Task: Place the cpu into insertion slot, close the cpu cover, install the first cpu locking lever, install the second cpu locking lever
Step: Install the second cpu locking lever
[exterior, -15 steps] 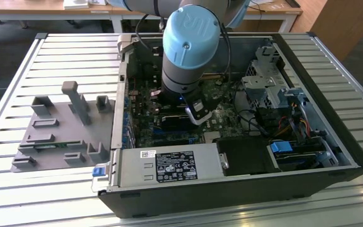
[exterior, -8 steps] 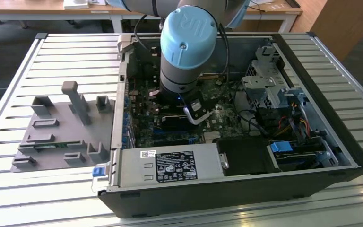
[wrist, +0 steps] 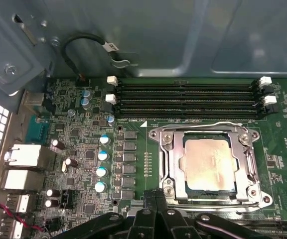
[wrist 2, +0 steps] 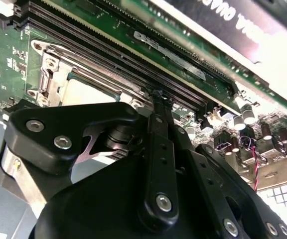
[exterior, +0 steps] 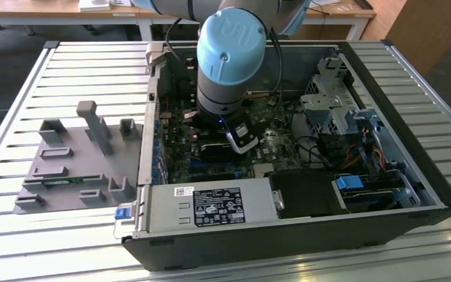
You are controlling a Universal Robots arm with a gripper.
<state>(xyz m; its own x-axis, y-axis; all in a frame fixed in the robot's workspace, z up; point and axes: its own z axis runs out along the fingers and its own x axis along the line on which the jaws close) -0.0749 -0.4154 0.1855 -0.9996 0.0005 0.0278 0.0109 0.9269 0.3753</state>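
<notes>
**Robot gripper poised beside a seated processor inside an open computer case**

The gripper (wrist: pixel 156 209) hangs low over the motherboard (wrist: pixel 83 149), its black linkages meeting in a narrow stem. In both wrist views the fingers look drawn together with nothing between them, though their tips are partly hidden, so this is a judgement. In the second wrist view the gripper (wrist 2: pixel 158 97) ends at the near edge of the socket's metal frame.

Just beyond the fingertips lies the cpu (wrist: pixel 207 166), a flat square chip with a dull silvery top, sitting level in the insertion slot (wrist: pixel 208 169). The cpu cover (wrist: pixel 171 159), a thin silvery frame with a square window, appears folded down around the chip. A thin wire locking lever (wrist: pixel 218 124) runs along the far side of the frame; whether it is latched cannot be told.

Farther off are four long memory slots (wrist: pixel 188 99) and, to one side, a row of blue-topped capacitors (wrist: pixel 102 164).

The chip is probably light, rigid and fragile, best held by its edges. The cover and levers are stiff, springy metal, best pushed at their free ends.

In the exterior view the arm (exterior: pixel 229 53) reaches down into the case (exterior: pixel 413 194).
</notes>
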